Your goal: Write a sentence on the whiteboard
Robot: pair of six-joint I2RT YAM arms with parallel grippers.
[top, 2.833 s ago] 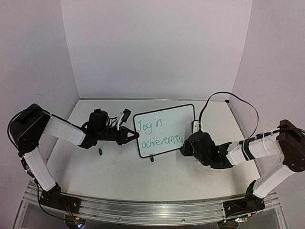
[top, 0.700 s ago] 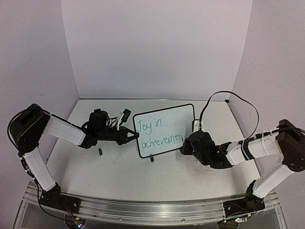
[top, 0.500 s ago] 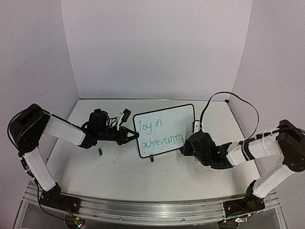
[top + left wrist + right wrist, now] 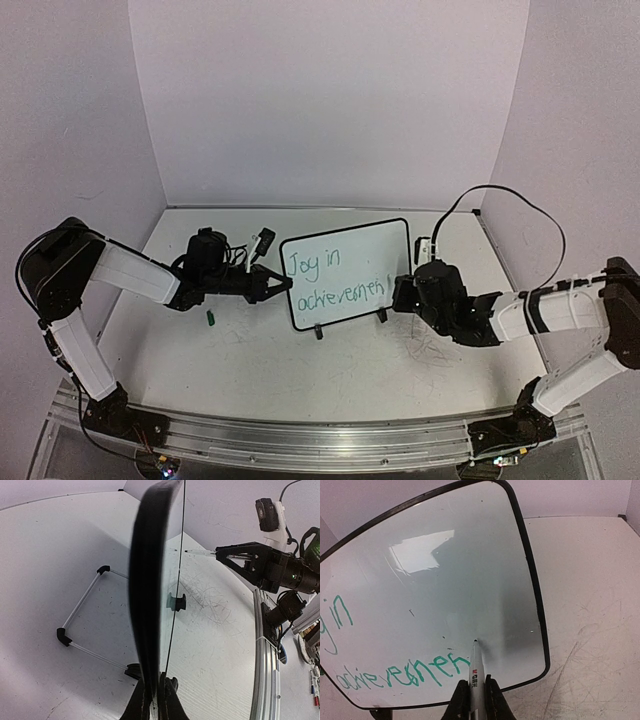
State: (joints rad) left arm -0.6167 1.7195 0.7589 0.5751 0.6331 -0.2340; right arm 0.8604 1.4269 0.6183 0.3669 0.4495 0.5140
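Left hand point(image 4: 284, 284) clamped whiteboard point(image 4: 352, 252) edge; right hand point(image 4: 475, 696) gripped marker point(image 4: 475, 662). A hard final stroke could tip it, smearing sentence point(image 4: 335, 292).

You are working in a robotics lab test cell: plain pale panels point(image 4: 330, 100) are boxing in a scuffed white table point(image 4: 250, 370), and an aluminium rail point(image 4: 300, 438) along its near edge is carrying the arm bases point(image 4: 105, 408), a black cable point(image 4: 490, 187) trailing overhead.
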